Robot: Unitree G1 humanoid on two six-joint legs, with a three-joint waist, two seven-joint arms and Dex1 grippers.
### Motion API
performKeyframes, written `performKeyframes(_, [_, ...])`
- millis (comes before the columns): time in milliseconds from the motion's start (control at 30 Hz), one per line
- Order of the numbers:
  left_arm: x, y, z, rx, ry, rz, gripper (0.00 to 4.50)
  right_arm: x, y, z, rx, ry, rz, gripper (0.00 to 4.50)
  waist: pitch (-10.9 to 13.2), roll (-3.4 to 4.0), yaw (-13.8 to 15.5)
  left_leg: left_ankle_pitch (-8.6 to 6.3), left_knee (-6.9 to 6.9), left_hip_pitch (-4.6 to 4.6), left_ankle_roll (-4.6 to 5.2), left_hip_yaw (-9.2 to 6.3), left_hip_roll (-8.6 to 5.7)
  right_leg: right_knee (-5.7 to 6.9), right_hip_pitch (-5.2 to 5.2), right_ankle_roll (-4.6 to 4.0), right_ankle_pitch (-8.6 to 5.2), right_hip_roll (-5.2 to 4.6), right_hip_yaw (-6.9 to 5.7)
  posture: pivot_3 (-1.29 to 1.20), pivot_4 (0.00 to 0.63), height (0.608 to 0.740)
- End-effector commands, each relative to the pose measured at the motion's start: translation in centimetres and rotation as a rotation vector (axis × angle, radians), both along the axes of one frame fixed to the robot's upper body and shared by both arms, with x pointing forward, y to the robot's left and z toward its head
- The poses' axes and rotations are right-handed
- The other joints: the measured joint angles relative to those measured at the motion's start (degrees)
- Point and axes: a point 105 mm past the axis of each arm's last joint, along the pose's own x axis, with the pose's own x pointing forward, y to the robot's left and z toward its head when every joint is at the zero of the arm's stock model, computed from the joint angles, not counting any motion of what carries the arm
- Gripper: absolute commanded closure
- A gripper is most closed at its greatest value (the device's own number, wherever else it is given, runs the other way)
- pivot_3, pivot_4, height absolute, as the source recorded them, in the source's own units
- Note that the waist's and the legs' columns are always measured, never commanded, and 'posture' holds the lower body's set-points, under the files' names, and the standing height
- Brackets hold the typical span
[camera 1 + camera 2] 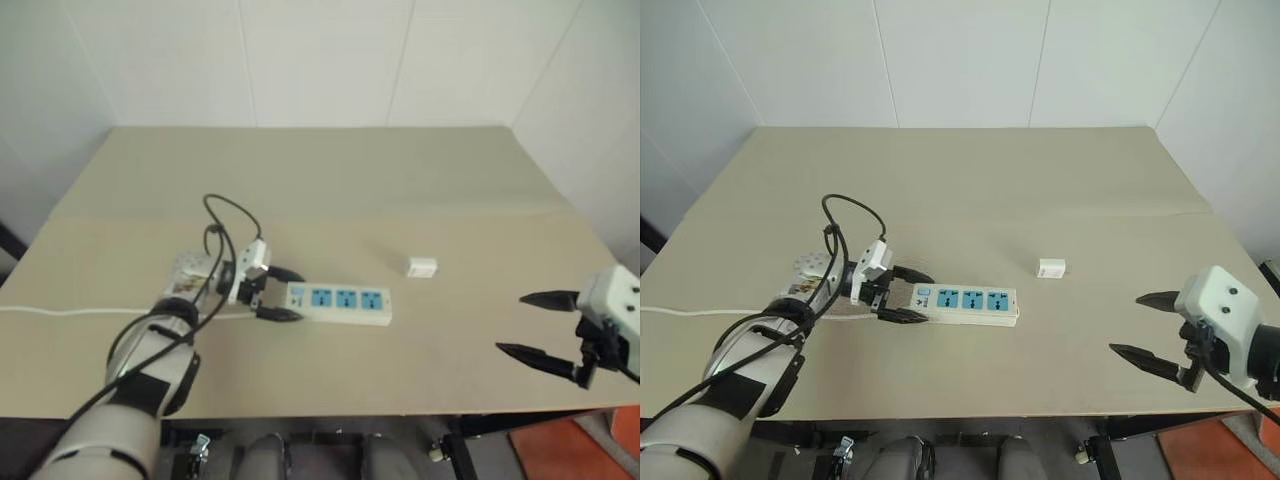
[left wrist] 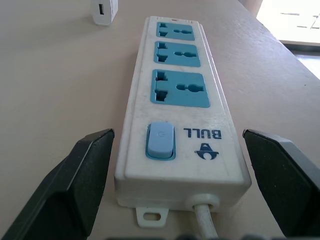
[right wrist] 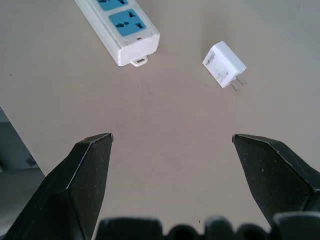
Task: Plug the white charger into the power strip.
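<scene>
The power strip (image 1: pixel 340 302), a long white bar with three blue sockets and a blue switch, lies flat on the tan table. Its switch end (image 2: pixel 161 141) sits between the open fingers of my left gripper (image 1: pixel 278 294), one finger on each side, not touching. The white charger (image 1: pixel 422 267) lies on its side a little beyond the strip's far end, its two prongs (image 3: pixel 239 84) bare. My right gripper (image 1: pixel 532 324) hovers open over the table's right front part, apart from both, with nothing between its fingers (image 3: pixel 90 170).
The strip's thin white cord (image 1: pixel 60 311) runs off over the table's left edge. A black cable (image 1: pixel 228 215) loops above my left wrist. White walls stand behind the table (image 1: pixel 330 170). The front edge is close below my right gripper.
</scene>
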Motion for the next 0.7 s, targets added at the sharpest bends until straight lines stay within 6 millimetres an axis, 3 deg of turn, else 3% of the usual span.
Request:
performKeyframes(33, [0.2, -0.1, 0.5, -0.008, -0.03, -0.002, 0.01, -0.1, 0.2, 1.1, -0.004, -0.053, -0.003, 0.0, 0.01, -0.01, 0.11, 0.0, 0.0, 0.0, 0.0, 0.01, 0.0, 0.0, 0.0, 0.0, 0.0, 0.0, 0.0, 0.0, 0.15, 0.74])
performKeyframes(700, [-0.8, 0.1, -2.3, -0.064, -0.043, 0.066, 0.01, 0.6, 0.3, 0.8, 0.004, -0.08, -0.009, 0.0, -0.07, -0.02, 0.16, 0.0, 0.0, 0.09, 0.0, 0.01, 0.01, 0.04, 0.07, 0.0, 0.0, 0.01, 0.0, 0.0, 0.15, 0.74])
